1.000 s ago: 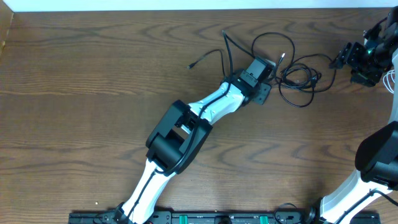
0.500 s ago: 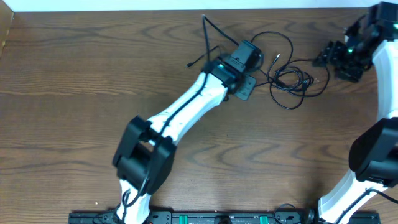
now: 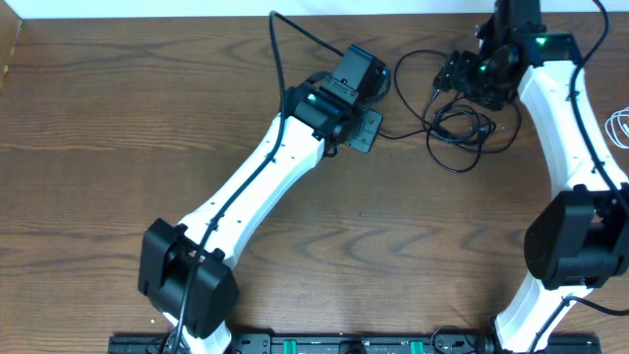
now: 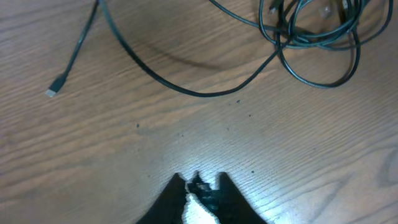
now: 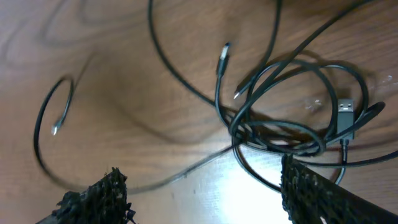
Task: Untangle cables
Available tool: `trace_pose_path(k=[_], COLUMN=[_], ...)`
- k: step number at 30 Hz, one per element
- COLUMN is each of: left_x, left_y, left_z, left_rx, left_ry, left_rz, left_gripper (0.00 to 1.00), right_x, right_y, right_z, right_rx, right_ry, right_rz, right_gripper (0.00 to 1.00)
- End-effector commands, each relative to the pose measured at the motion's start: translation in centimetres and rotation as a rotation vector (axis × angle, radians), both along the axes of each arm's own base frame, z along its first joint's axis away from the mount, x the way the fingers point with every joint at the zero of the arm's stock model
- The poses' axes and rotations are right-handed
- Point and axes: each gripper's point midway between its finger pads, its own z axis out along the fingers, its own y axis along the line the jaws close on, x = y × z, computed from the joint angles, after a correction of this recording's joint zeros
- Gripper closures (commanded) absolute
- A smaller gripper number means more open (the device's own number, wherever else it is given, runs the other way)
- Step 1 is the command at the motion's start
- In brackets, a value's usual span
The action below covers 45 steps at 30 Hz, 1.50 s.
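The black cables (image 3: 460, 123) lie in loose tangled loops at the back right of the wooden table. They also show in the left wrist view (image 4: 311, 43) and in the right wrist view (image 5: 292, 127), where a USB plug (image 5: 346, 115) is visible. My left gripper (image 3: 373, 77) sits left of the clump. Its fingers (image 4: 202, 185) are nearly shut and hold no cable. One long strand (image 3: 277, 49) arcs off to the back left. My right gripper (image 3: 449, 75) hovers at the clump's upper left edge, open and empty (image 5: 202, 186).
A white cable (image 3: 619, 123) lies at the table's right edge. A loose plug end (image 4: 53, 92) rests on bare wood in the left wrist view. The table's back edge (image 3: 197, 16) runs close behind both grippers.
My left gripper has moved left and back, dragging a black strand out of the clump. My right gripper has swung in from the far right edge to just over the clump.
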Motion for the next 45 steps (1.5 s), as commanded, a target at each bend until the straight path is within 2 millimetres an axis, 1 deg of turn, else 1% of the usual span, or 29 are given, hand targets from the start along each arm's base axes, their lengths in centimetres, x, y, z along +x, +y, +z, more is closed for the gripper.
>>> trace_pose_path(k=[1, 5, 8, 12, 13, 14, 15, 16, 19, 20, 24, 25, 27, 30, 33, 34, 35, 36, 38, 40, 43, 45], left_x=[0.8, 1.4, 1.6, 1.7, 1.7, 1.7, 1.7, 1.7, 1.8, 1.8, 2.1, 2.1, 1.9, 1.6, 1.5, 1.4, 1.3, 1.2, 1.0, 0.8, 0.3, -0.2], left_y=[1.9, 3.5, 3.9, 3.8, 3.8, 3.8, 3.8, 3.8, 3.8, 3.7, 3.5, 3.4, 2.8, 1.6, 0.2, -0.3, -0.9, -1.5, -2.8, -4.1, -6.0, -7.1], left_z=[0.4, 0.2, 0.2, 0.2, 0.2, 0.2, 0.2, 0.2, 0.3, 0.3, 0.5, 0.5, 0.6, 1.0, 1.6, 1.8, 2.2, 2.5, 3.4, 4.5, 6.5, 7.8], left_rx=[-0.028, -0.035, -0.038, -0.04, -0.04, -0.04, -0.04, -0.04, -0.041, -0.044, -0.058, -0.063, -0.09, -0.148, -0.218, -0.245, -0.276, -0.306, -0.375, -0.451, -0.562, -0.629], left_ry=[0.025, 0.046, 0.048, 0.046, 0.046, 0.045, 0.045, 0.045, 0.043, 0.039, 0.027, 0.029, 0.043, 0.06, 0.073, 0.077, 0.082, 0.086, 0.091, 0.089, 0.08, 0.071], left_rz=[0.119, 0.187, 0.198, 0.198, 0.198, 0.198, 0.198, 0.198, 0.198, 0.198, 0.196, 0.192, 0.175, 0.139, 0.096, 0.079, 0.058, 0.037, -0.011, -0.068, -0.174, -0.243], left_gripper=[0.75, 0.75, 0.75, 0.75, 0.75, 0.75, 0.75, 0.75, 0.75, 0.75, 0.75, 0.75, 0.74, 0.73, 0.73, 0.73, 0.72, 0.69, 0.66, 0.62, 0.58, 0.56], right_x=[0.8, 1.7, 1.6, 1.6, 1.7, 1.9, 2.2, 2.2, 2.4, 2.3, 1.3, 1.0, 0.5, -0.4, -1.2, -1.5, -1.7, -1.9, -2.4, -3.0, -3.5, -3.7], right_y=[-1.8, -1.7, -1.1, -0.8, -0.6, -0.3, 0.3, 0.6, 2.0, 2.5, 3.5, 3.9, 4.6, 5.2, 5.3, 5.3, 5.3, 5.2, 5.2, 5.1, 5.0, 5.0], right_z=[-3.1, -5.4, -7.5, -10.3, -10.9, -11.4, -11.8, -11.9, -11.3, -10.8, -9.3, -8.7, -6.9, -3.0, 0.6, 2.3, 3.5, 5.0, 7.4, 9.5, 11.1, 11.4], right_rx=[-0.045, -0.038, -0.011, 0.002, 0.01, 0.024, 0.057, 0.072, 0.128, 0.149, 0.194, 0.212, 0.247, 0.277, 0.268, 0.265, 0.262, 0.259, 0.253, 0.245, 0.241, 0.249], right_ry=[0.056, 0.077, 0.123, 0.181, 0.189, 0.191, 0.192, 0.191, 0.167, 0.155, 0.156, 0.15, 0.121, 0.054, -0.016, -0.048, -0.075, -0.11, -0.169, -0.217, -0.253, -0.251], right_rz=[-0.17, -0.171, -0.16, -0.191, -0.194, -0.189, -0.175, -0.163, -0.07, -0.02, 0.068, 0.098, 0.167, 0.247, 0.275, 0.279, 0.282, 0.287, 0.294, 0.298, 0.296, 0.282], right_gripper=[0.23, 0.24, 0.25, 0.33, 0.37, 0.44, 0.58, 0.65, 0.92, 0.99, 0.99, 0.99, 0.99, 0.99, 0.99, 0.99, 0.99, 0.99, 0.99, 0.99, 0.99, 0.99])
